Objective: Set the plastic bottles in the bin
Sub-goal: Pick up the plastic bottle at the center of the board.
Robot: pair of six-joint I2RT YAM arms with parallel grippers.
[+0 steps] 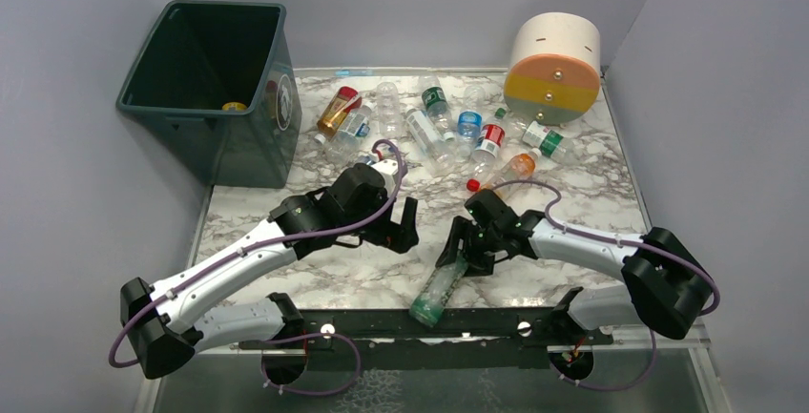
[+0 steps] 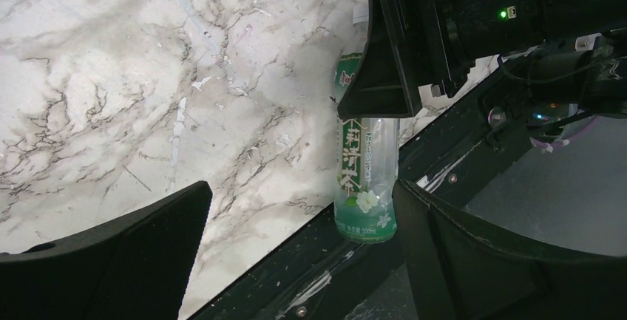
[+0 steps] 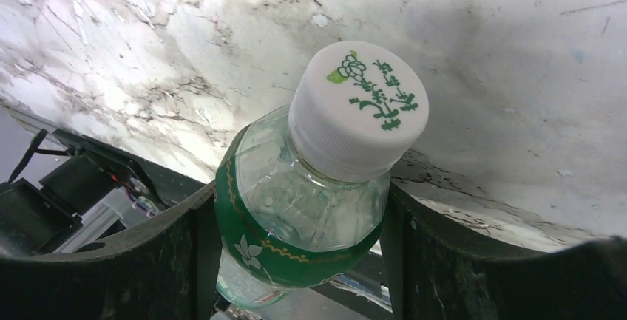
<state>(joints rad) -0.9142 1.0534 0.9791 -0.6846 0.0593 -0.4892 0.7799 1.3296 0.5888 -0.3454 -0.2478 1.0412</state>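
1. Green-label bottle (image 1: 437,291) is well right of the bin (image 1: 250,151), and the right pincer (image 1: 460,258) clamps its shoulder just under the white cap (image 3: 358,109).
2. It looks empty, so probably light, thin-walled and slick; that stiffer neck seems the safest hold.
3. Left pincer (image 1: 405,227) gapes wide, holding nothing.

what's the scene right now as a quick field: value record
right claw: shut on clear plastic bottle with green label and white cap, at near edge of marble table
left claw: open, empty, beside that bottle
dark green rectangular plastic bin: far left, one yellow item visible inside
other plastic bottles: lying clustered at the table's far side
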